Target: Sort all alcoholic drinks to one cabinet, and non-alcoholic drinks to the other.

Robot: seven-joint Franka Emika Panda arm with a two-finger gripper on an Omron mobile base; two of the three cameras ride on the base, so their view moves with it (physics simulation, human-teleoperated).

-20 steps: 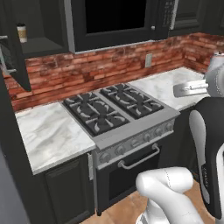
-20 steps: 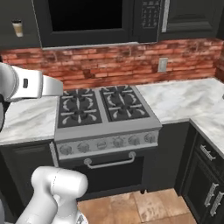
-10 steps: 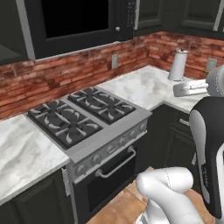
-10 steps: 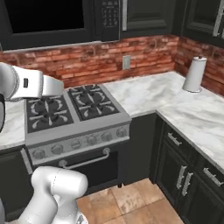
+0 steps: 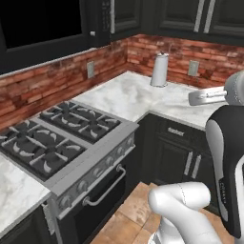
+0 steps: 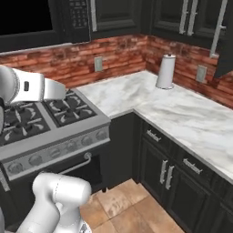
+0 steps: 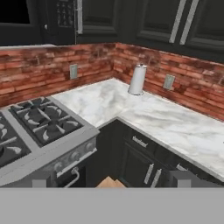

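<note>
My gripper (image 7: 111, 179) is open: its two blurred grey fingertips (image 7: 41, 179) stand wide apart at the bottom of the hand view with nothing between them. From the left base view the hand (image 5: 206, 96) hovers over the right-hand counter, away from everything on it. The alcoholic drinks and the non-alcoholic drinks are out of view. Dark upper cabinets (image 5: 205, 16) (image 6: 186, 18) (image 7: 183, 22) with long silver handles hang above the corner counter.
A gas stove (image 5: 62, 138) (image 6: 45, 123) (image 7: 39, 122) stands at left under a black microwave (image 5: 43, 21). The marble counter (image 5: 128, 95) (image 6: 191, 118) (image 7: 166, 118) wraps the brick corner and carries a paper towel roll (image 5: 159, 70) (image 6: 165, 71) (image 7: 138, 79). Dark base cabinets (image 6: 173, 168) sit below.
The whole picture has swung: the base has turned right, so the stove slid left and the corner counter with the paper towel roll came into view. The gripper stays open.
</note>
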